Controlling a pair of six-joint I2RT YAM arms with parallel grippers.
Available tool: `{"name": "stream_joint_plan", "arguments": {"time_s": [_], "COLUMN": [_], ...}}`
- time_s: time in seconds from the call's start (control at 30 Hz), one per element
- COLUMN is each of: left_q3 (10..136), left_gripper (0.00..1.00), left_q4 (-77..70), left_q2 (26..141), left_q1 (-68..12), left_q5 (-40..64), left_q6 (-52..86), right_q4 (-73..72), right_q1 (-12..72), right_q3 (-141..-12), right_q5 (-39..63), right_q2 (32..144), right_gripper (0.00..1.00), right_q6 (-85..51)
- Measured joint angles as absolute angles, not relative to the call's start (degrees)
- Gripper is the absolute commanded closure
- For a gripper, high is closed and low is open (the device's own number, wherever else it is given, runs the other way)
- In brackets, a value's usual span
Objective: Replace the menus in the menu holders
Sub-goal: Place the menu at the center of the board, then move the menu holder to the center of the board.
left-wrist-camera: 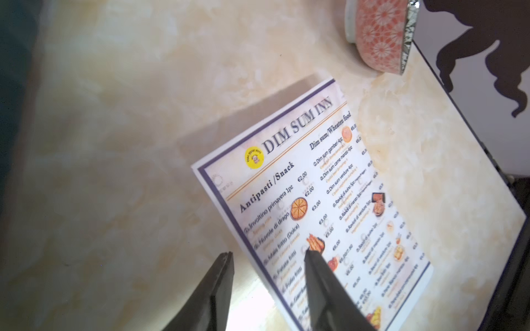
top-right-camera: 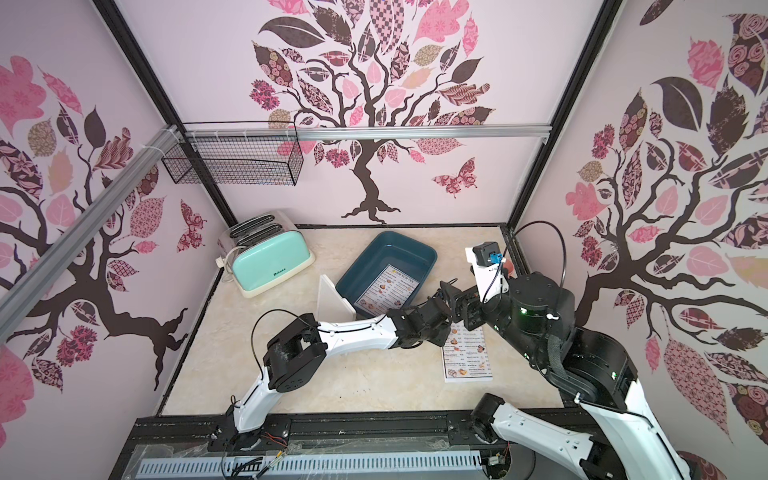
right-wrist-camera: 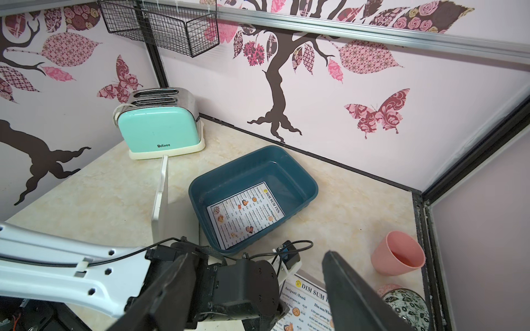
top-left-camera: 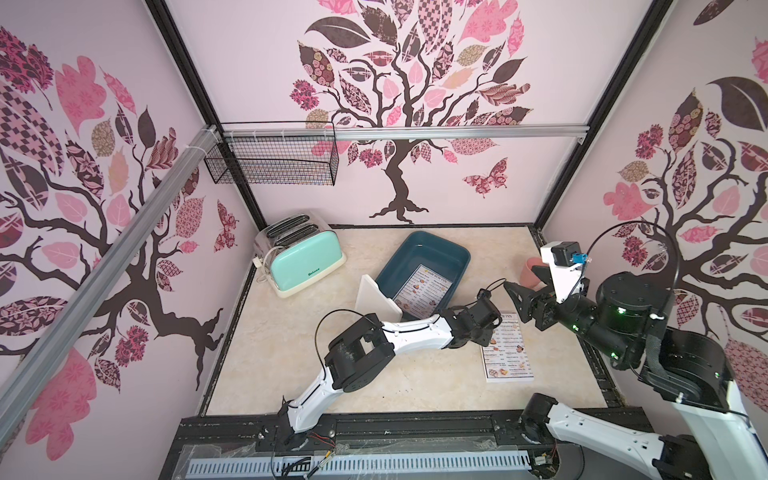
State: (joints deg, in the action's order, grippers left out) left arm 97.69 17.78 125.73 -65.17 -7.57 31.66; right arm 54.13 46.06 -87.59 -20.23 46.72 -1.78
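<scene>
I'm reaching over the table (top-left-camera: 291, 365).
Tub (top-left-camera: 432, 253) is sitting toward 12 o'clock, one menu (top-left-camera: 424, 293) inside; holder (top-left-camera: 376, 303) standing at its 8 o'clock; second menu (top-left-camera: 509, 361) lying at its 4 o'clock beneath my left gripper (left-wrist-camera: 269, 256), jaws spread; right gripper (right-wrist-camera: 255, 255) hanging spread too.

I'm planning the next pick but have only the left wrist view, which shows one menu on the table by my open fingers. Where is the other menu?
Observer: The second menu lies flat inside the dark teal tub.
Operator: And where should it go?
Observer: The menu holder stands upright beside the tub, on the toaster side. Its face shows no print in a top view.
Operator: Is my other side busy?
Observer: No, the right gripper is open and holds nothing.
</scene>
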Motion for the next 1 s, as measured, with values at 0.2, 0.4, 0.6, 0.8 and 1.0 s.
{"name": "stream_joint_plan", "arguments": {"time_s": [0.2,0.4,0.6,0.8,1.0], "left_q3": [94.00,85.36,81.41,76.73,67.24], "left_gripper": [0.37,0.41,0.44,0.44,0.47], "left_q4": [18.11,19.73,29.58,42.00,46.22], "left_q2": [112.81,93.47,75.05,62.04,58.00], "left_q1": [-65.19,-65.17,-59.42,-39.92,-20.05], "left_q5": [-8.69,-13.54,-20.60,-19.84,-9.39], "left_q6": [29.95,29.98,33.26,39.55,43.64], "right_q4": [54.19,54.19,54.15,52.51,44.16], "right_q1": [46.06,46.06,46.06,46.06,46.41], "right_q3": [-88.77,-89.08,-86.83,-82.56,-76.88], "right_q5": [-22.68,-25.28,-23.92,-14.39,2.59], "right_q2": [47.09,48.36,52.27,61.93,69.30], "right_gripper": [0.24,0.27,0.29,0.26,0.25], "right_q6": [-2.57,-5.63,-10.24,-14.37,-20.18]}}
